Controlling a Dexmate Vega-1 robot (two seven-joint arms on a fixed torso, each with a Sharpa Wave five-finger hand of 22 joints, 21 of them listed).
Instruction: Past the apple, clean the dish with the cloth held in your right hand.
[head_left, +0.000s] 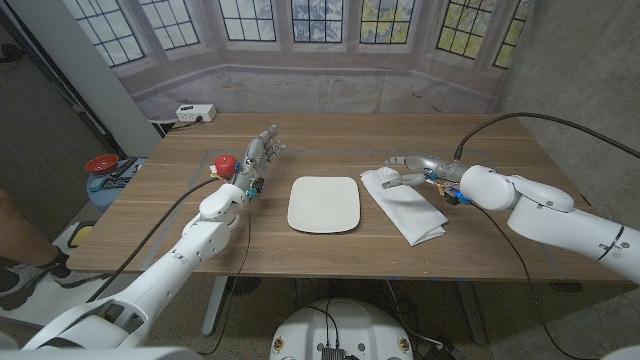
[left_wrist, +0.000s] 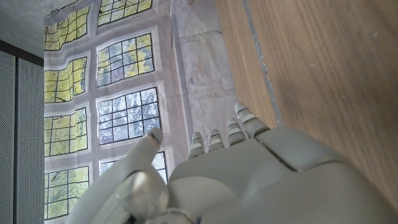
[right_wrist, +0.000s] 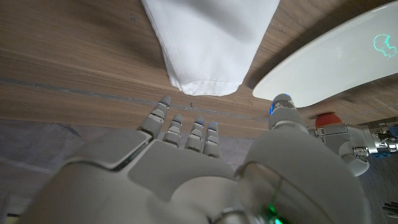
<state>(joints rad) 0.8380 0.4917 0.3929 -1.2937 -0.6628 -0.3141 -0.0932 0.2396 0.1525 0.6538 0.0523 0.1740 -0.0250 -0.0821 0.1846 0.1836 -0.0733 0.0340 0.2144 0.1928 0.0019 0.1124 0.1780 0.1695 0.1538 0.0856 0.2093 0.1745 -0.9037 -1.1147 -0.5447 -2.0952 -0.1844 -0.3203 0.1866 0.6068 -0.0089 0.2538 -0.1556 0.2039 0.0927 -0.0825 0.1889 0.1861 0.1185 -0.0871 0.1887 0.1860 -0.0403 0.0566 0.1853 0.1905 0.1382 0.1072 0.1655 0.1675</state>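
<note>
A white rectangular dish (head_left: 323, 204) lies at the middle of the wooden table (head_left: 480, 140). A folded white cloth (head_left: 405, 203) lies just to its right, apart from it. A red apple (head_left: 225, 163) sits left of the dish, close beside my left hand (head_left: 262, 153), which stands with fingers straight and holds nothing. My right hand (head_left: 410, 168) hovers at the cloth's far end with fingers spread, gripping nothing. In the right wrist view my right hand (right_wrist: 205, 168) reaches toward the cloth's folded end (right_wrist: 211, 43), with the dish (right_wrist: 329, 59) and apple (right_wrist: 326, 120) beside it.
A white power strip (head_left: 195, 113) lies on the table's far left corner. A red object (head_left: 102, 163) and clutter sit off the table's left edge, near a person's leg (head_left: 20, 235). The left wrist view has bare table (left_wrist: 323, 74) past my left hand (left_wrist: 249, 180).
</note>
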